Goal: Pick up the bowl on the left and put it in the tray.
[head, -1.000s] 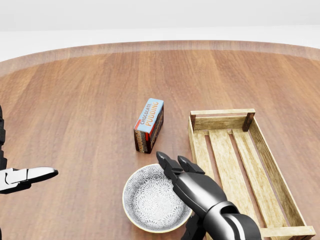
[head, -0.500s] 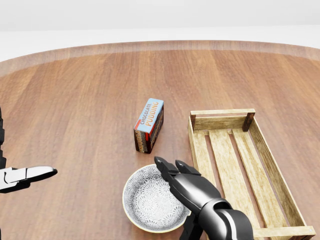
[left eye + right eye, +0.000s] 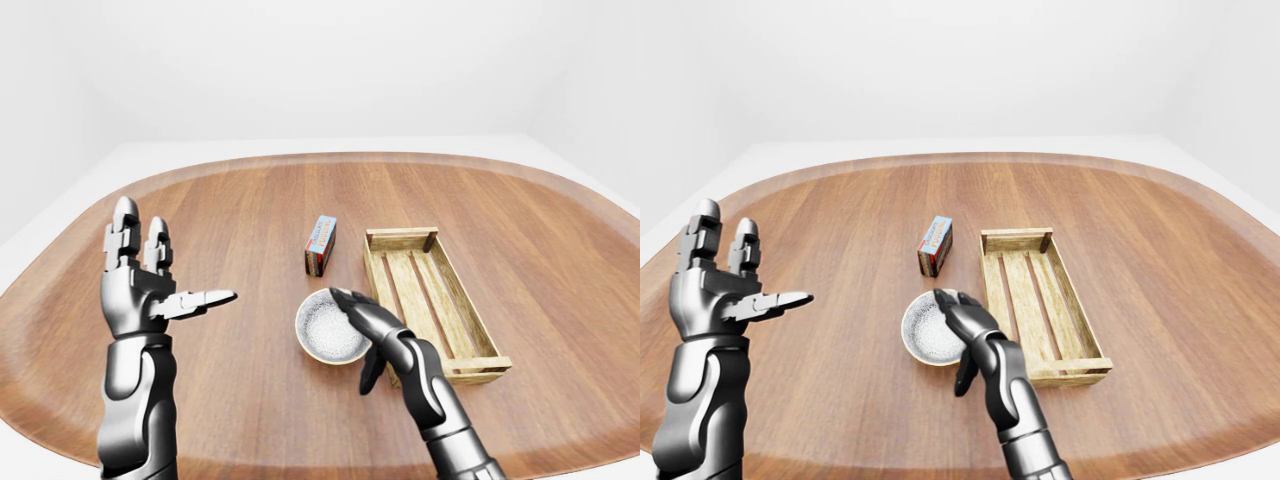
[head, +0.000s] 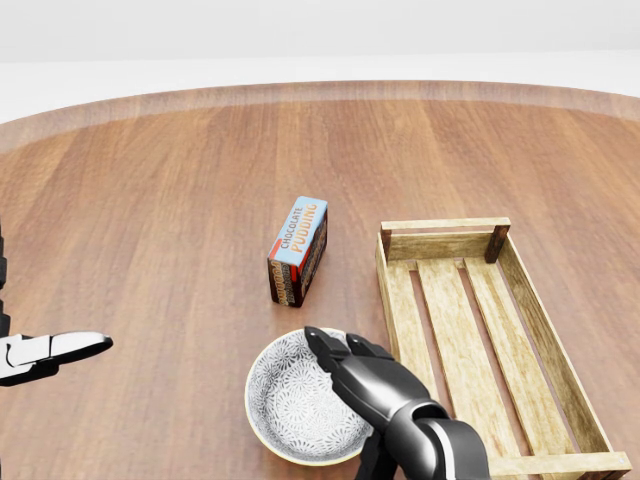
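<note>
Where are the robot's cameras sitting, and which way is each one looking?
Left-eye view: on the robot's head, looking out and down across the whole wooden table. It shows both arms, with the left hand raised and the right hand over the bowl.
Right-eye view: its twin beside it, with the same scene shifted left in the picture.
Head view: also on the head, aimed lower and closer. It shows the right hand and just one of the left hand's fingers.
Shared: all three show the bowl, the chocolate pudding box and the tray.
</note>
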### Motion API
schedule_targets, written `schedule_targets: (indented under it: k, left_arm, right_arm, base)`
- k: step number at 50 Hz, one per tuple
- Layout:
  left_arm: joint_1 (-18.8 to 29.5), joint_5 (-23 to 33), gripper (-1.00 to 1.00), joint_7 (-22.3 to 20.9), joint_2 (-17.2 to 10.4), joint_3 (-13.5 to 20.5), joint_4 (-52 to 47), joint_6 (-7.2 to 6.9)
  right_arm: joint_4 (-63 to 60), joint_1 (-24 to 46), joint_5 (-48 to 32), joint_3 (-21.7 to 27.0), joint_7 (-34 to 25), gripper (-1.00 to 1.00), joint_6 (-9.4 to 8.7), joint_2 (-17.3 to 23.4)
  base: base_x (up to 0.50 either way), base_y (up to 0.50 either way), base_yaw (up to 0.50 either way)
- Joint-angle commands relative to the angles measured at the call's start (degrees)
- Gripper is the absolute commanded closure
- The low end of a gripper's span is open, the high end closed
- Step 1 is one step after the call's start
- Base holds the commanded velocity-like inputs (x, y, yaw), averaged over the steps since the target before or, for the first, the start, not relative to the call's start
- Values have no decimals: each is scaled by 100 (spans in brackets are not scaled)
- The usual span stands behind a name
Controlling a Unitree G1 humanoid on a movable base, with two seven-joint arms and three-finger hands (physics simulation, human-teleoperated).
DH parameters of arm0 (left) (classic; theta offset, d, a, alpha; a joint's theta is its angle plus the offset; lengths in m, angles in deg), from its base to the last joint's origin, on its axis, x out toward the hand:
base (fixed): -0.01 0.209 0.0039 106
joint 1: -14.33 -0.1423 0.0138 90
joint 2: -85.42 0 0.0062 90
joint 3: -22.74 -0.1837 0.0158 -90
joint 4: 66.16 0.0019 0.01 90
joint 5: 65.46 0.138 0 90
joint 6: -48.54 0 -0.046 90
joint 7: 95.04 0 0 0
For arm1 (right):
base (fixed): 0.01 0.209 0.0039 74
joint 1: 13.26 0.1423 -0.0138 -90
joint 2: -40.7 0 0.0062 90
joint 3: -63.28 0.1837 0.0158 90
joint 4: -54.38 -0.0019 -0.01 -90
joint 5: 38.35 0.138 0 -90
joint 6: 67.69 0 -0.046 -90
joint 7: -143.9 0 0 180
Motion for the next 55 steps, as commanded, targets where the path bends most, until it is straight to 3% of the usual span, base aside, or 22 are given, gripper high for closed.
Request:
schedule_targets:
  k: [1,55]
  left_arm:
    - [10,-3,-100,8,-8,5,10,0]
    - [3,-3,-100,34,-3,6,-59,0]
  right_arm:
    - [353,73,-11,-34,142,-100,0,-39]
    - [1785,180,92,-282,888,-100,0,-251]
  base:
    - [0,0,0]
    - [0,0,0]
